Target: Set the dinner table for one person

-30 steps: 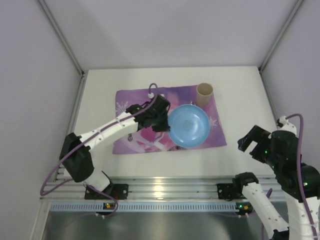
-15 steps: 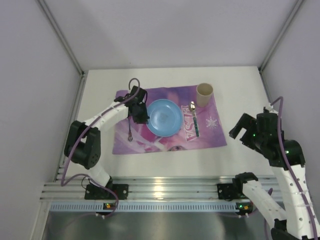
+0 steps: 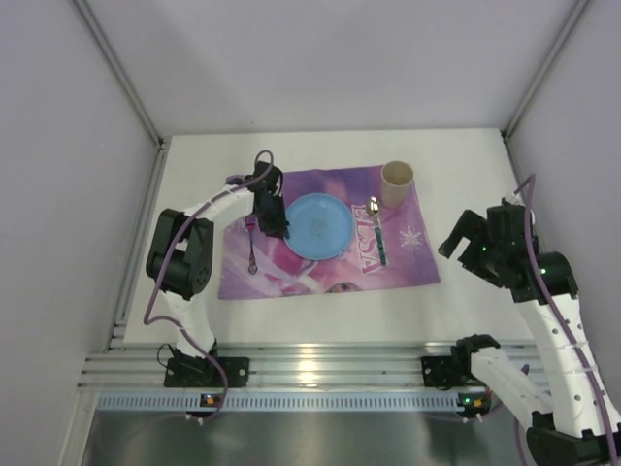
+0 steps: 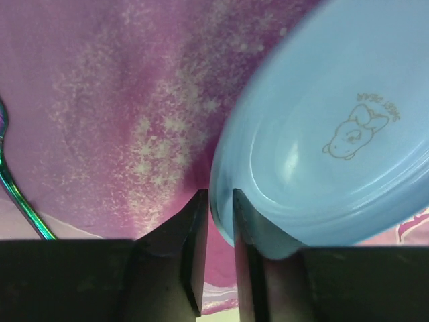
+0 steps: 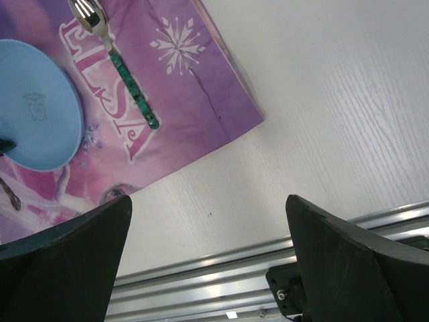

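A blue plate (image 3: 325, 225) lies flat on the purple placemat (image 3: 408, 260) on the white dinner table (image 3: 466, 165). My left gripper (image 3: 275, 221) is at the plate's left rim. In the left wrist view its fingers (image 4: 194, 228) straddle the rim of the plate (image 4: 335, 134) with a narrow gap, so the left gripper (image 4: 218, 196) stands slightly open. A green-handled utensil (image 3: 378, 235) lies right of the plate, another utensil (image 3: 252, 249) lies left of it, and a beige cup (image 3: 397, 182) stands at the mat's far right corner. My right gripper (image 3: 464, 239) hovers wide open and empty over bare table.
The right wrist view shows the right gripper (image 5: 208, 201) above the white table (image 5: 322, 100), with the placemat's corner (image 5: 221, 107), the green-handled utensil (image 5: 124, 70) and the plate (image 5: 33, 107) to its left. An aluminium rail (image 3: 310, 369) runs along the near edge.
The left arm brought the raised plate down and left onto the placemat, uncovering the green-handled utensil. Its jaws have since parted a little at the rim. The right arm has shifted slightly left.
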You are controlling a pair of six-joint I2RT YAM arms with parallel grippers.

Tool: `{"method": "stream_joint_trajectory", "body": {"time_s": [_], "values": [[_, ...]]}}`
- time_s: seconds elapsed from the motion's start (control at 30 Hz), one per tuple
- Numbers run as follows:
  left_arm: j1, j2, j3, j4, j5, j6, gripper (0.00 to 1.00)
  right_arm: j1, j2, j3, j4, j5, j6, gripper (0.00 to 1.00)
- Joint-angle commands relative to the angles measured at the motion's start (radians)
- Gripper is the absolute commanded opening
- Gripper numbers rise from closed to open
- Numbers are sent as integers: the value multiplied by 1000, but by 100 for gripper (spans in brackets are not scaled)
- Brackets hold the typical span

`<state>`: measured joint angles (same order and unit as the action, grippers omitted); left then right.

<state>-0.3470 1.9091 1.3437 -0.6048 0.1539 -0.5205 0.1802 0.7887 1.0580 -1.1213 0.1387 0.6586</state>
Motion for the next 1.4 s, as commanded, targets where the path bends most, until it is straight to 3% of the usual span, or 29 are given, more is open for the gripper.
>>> {"method": "stream_joint_trajectory", "body": {"time_s": [0.0, 0.2, 0.23, 0.33, 0.43, 0.47, 0.5, 0.6, 0.7, 0.83, 0.93, 1.13, 1.37], "values": [[-1, 10, 28, -42, -19, 28, 28, 2, 11, 11, 63, 30, 0, 99], [6, -22, 48, -102, -43, 39, 52, 1, 35, 25, 90, 42, -16, 100], [5, -37, 52, -128, -47, 45, 60, 1, 37, 30, 97, 42, -17, 100], [6, -105, 84, -180, -83, 45, 68, 1, 40, 65, 115, 36, -45, 100], [5, -227, 100, -187, -91, 66, 83, 1, 34, 154, 159, 7, -108, 100], [5, -260, 92, -187, -96, 82, 95, 2, 38, 187, 176, -5, -125, 100], [6, -292, 84, -193, -120, 111, 98, 2, 44, 245, 199, -57, -160, 100], [6, -431, 40, -222, -166, 145, 98, 4, 102, 337, 274, -223, -214, 100], [6, -635, -56, -217, -318, 104, 98, 33, 191, 355, 284, -385, -261, 100], [5, -966, -234, -155, -488, 18, 98, 204, 283, 243, 264, -251, -316, 100], [5, -1111, -328, -128, -442, 2, 98, 329, 392, 181, 265, -148, -340, 100], [5, -1136, -298, -240, -447, 4, 98, 406, 434, 215, 413, -29, -314, 100], [5, -1177, -310, -233, -471, 37, 98, 441, 374, 154, 491, 79, -304, 100]]}}
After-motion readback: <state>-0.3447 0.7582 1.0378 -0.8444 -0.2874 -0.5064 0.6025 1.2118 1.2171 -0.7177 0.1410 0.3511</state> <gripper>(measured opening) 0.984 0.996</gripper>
